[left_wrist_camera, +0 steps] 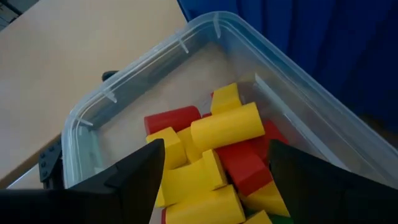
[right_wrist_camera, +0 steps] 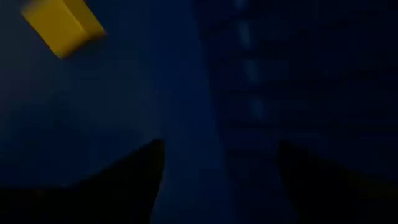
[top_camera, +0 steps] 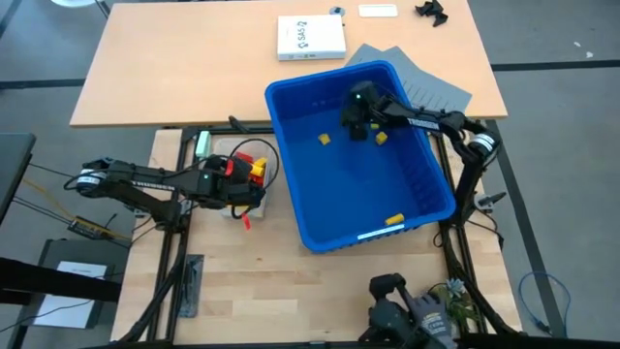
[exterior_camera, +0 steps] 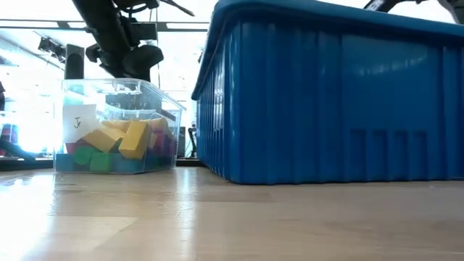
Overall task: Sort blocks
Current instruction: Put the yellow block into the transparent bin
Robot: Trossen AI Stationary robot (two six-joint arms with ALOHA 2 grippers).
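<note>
The left end effector [top_camera: 235, 186] hangs over the small clear tub [top_camera: 254, 199], which stands on the bench [top_camera: 281, 281] just beside the left wall of the blue bin [top_camera: 291, 208]. In the left wrist view its two dark fingers [left_wrist_camera: 134, 177] stand wide apart with nothing between them, poised above a heap of blocks [left_wrist_camera: 217, 162] in the tub: red and yellow ones, one of them a yellow cylinder [left_wrist_camera: 227, 127] lying on its side on top. The low view shows more of the same heap through the clear wall, with green and blue pieces at the bottom.

To the right, the blue bin holds a few loose yellow blocks: one [top_camera: 325, 140] left of the right end effector [top_camera: 359, 124], one [top_camera: 382, 139] just right of it, and one [top_camera: 394, 220] against the near wall. The right end effector is down inside the bin near its far end. Its fingers [right_wrist_camera: 134, 180] are spread wide and hold nothing; a yellow block [right_wrist_camera: 62, 23] lies on the bin floor ahead of them.
</note>
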